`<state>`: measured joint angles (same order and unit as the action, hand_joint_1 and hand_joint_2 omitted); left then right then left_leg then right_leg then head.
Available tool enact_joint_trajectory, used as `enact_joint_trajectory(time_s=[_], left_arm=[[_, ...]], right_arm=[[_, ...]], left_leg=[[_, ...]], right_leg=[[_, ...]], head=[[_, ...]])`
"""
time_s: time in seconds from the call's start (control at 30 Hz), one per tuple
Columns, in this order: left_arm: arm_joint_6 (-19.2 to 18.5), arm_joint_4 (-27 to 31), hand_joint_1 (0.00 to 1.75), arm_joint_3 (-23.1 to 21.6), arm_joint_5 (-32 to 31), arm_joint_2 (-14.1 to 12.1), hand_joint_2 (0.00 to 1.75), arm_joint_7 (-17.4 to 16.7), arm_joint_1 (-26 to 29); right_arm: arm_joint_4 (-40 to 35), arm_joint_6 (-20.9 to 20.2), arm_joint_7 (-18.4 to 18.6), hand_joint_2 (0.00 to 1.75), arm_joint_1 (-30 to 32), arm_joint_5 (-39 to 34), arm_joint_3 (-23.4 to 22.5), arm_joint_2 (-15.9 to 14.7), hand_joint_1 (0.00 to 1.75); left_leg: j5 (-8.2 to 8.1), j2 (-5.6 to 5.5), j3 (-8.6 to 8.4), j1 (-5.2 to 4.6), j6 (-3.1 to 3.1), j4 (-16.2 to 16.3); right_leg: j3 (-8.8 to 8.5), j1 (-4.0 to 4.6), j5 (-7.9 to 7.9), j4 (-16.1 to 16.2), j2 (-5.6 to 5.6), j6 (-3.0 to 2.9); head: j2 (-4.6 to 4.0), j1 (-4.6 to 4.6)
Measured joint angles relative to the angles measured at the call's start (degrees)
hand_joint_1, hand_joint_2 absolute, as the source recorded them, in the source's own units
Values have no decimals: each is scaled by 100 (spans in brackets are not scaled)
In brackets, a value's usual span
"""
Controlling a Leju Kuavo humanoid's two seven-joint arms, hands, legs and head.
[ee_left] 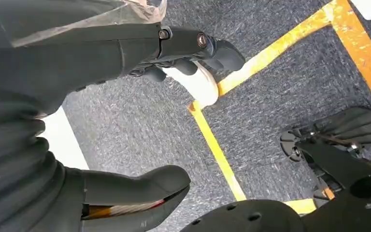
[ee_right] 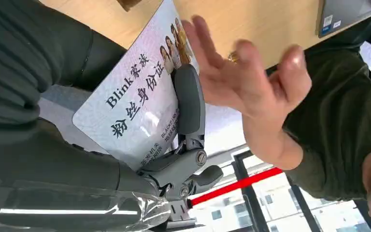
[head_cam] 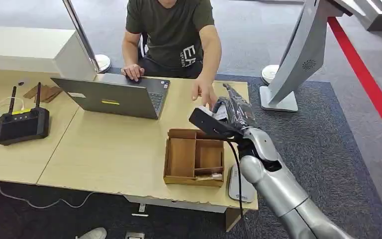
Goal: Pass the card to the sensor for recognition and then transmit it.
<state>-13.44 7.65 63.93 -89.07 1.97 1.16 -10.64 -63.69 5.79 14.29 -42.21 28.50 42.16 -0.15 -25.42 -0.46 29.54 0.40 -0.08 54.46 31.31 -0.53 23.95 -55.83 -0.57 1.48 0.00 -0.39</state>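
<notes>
— How will that card (ee_right: pixel 135 104) handle?

— It looks like a thin, light, stiff laminate with a glossy face, so I'd judge it slippery and easy to twist out of a pinch. The person should take it by the free end that sticks out past the fingers, the end with the small portraits, thumb on one face and fingers on the other.

— And the right hand (ee_right: pixel 174 140)?

— It grips the card: one dark finger (ee_right: pixel 189 104) lies flat across the printed face, and the other fingers are curled beneath the lower edge. In the head view the right hand (head_cam: pixel 231 112) is raised over the far corner of the table (head_cam: pixel 104 149), beyond the cardboard box (head_cam: pixel 195 157).

— Is the person taking it yet?

— The person's hand (ee_right: pixel 251 89) is spread open just beside the card's free end, fingertips close to it; whether they touch it, I can't tell.

— The left hand (ee_left: pixel 77 121)?

— It hangs over grey carpet (ee_left: pixel 140 125), fingers (ee_left: pixel 193 46) and thumb (ee_left: pixel 135 186) well apart, holding nothing.
</notes>
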Motion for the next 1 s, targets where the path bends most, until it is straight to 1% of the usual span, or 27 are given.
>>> enact_joint_trajectory(time_s=[0.07,0.3,0.33,0.37,0.6,0.67,0.87,1.0], left_arm=[[0,0,0,-35,0,13,175,-11,-15],[-13,0,0,-85,0,28,175,-13,-38],[-13,0,0,-92,0,28,175,-13,-38],[-13,0,0,-101,0,28,175,-13,-40],[-24,0,0,-170,0,35,175,-24,-45],[-22,0,0,-184,0,35,175,-20,-43],[-2,0,0,-208,2,35,175,35,-21],[24,0,0,-205,13,33,175,92,4]], right_arm=[[131,74,-4,175,-19,43,0,83,175],[393,127,11,175,-23,286,-18,271,175],[411,127,11,175,-25,321,-28,291,157],[435,127,13,175,-27,339,-39,310,0],[483,120,-2,175,2,393,-149,397,0],[384,127,-15,175,82,398,-206,404,0],[-335,140,-33,175,435,444,-387,323,0],[-957,133,-20,175,685,579,-457,171,0]], left_leg=[[0,-1,0,1,0,0],[0,0,2,0,0,0],[-1,0,1,0,0,0],[-1,0,1,0,0,0],[0,1,0,0,0,0],[0,1,-2,0,0,0],[-1,2,-2,0,0,1],[-1,3,-2,-1,0,1]], right_leg=[[0,0,0,0,0,0],[3,0,0,0,0,0],[2,0,0,0,0,0],[2,0,0,0,0,0],[2,0,0,1,-1,0],[2,0,0,1,-1,0],[4,0,0,1,-2,0],[4,0,0,2,-2,0]], head=[[0,2],[0,2],[0,2],[0,2],[0,2],[0,2],[0,0],[0,2]])
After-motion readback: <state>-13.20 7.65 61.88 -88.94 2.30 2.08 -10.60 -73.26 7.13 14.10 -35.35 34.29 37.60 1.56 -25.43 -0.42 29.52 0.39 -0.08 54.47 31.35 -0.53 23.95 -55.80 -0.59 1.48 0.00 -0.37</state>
